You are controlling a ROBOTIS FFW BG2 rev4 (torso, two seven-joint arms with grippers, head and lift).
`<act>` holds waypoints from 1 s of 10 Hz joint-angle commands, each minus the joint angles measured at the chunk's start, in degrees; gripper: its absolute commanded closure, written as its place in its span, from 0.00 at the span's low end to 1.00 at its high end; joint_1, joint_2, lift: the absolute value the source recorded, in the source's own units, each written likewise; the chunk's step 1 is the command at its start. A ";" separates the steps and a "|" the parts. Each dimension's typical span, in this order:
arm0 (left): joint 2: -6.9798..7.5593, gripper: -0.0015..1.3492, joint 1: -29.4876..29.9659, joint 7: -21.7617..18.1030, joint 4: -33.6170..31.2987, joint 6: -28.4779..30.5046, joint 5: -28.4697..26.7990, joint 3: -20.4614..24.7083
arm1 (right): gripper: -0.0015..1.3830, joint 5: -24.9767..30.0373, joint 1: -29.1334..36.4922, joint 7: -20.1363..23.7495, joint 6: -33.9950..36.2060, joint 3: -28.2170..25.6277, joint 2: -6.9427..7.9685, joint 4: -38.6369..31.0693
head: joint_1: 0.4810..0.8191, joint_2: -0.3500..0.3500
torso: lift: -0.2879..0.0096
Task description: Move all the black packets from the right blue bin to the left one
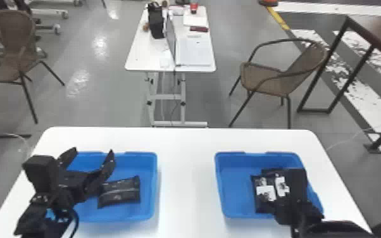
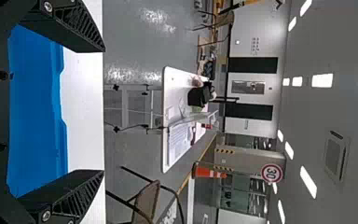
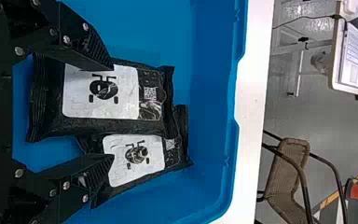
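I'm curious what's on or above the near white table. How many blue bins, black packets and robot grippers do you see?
Blue bins (left bin, right bin): 2
Black packets in left bin: 1
Black packets in right bin: 2
Grippers (left gripper, right gripper): 2
Total: 7

The left blue bin (image 1: 154,186) and right blue bin (image 1: 217,183) look like smooth plastic; 3 black packets (image 3: 51,107), glossy, crinkled film; the bench (image 1: 185,177), smooth; the floor (image 1: 114,95), shiny.
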 commanded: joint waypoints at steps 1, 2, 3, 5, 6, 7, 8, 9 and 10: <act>-0.15 0.07 0.01 0.00 -0.02 0.12 0.09 0.07 | 0.30 -0.27 -2.54 2.32 0.77 1.27 -1.03 3.93 | 0.63 0.41 | 0.97; -0.15 0.07 0.01 -0.09 -0.02 0.39 0.18 0.07 | 0.33 -0.09 -4.21 4.95 1.83 1.71 -1.21 6.57 | 0.63 0.42 | 0.97; -0.15 0.07 0.01 -0.17 -0.02 0.47 0.18 0.07 | 0.54 0.26 -4.64 6.01 1.92 1.98 -1.21 7.09 | 0.63 0.43 | 0.97; -0.15 0.07 0.19 -0.17 -0.02 0.74 0.62 0.34 | 0.85 -1.41 -3.33 5.92 0.60 1.89 -1.12 5.07 | 0.63 0.45 | 0.97; -0.15 0.07 0.27 -0.17 -0.02 1.00 0.71 0.34 | 0.85 -2.82 -2.54 5.75 0.16 1.71 -1.03 3.49 | 0.63 0.45 | 0.97; -0.15 0.07 0.27 -0.17 -0.02 1.27 0.97 0.34 | 0.85 -3.70 -2.01 5.75 -0.28 1.71 -1.03 2.35 | 0.63 0.46 | 0.97; -0.15 0.07 0.27 -0.17 -0.02 1.27 1.32 0.34 | 0.85 -4.67 -1.30 5.75 -0.81 1.62 -1.12 0.77 | 0.63 0.47 | 0.97; -0.15 0.07 0.27 -0.17 -0.02 1.35 1.41 0.34 | 0.85 -5.46 -0.60 5.83 -1.16 1.71 -1.21 -1.78 | 0.63 0.47 | 0.97; -0.15 0.07 0.27 -0.17 -0.02 1.62 1.41 0.42 | 0.85 -6.42 -0.43 7.94 -1.95 1.62 -1.65 -3.89 | 0.63 0.48 | 0.97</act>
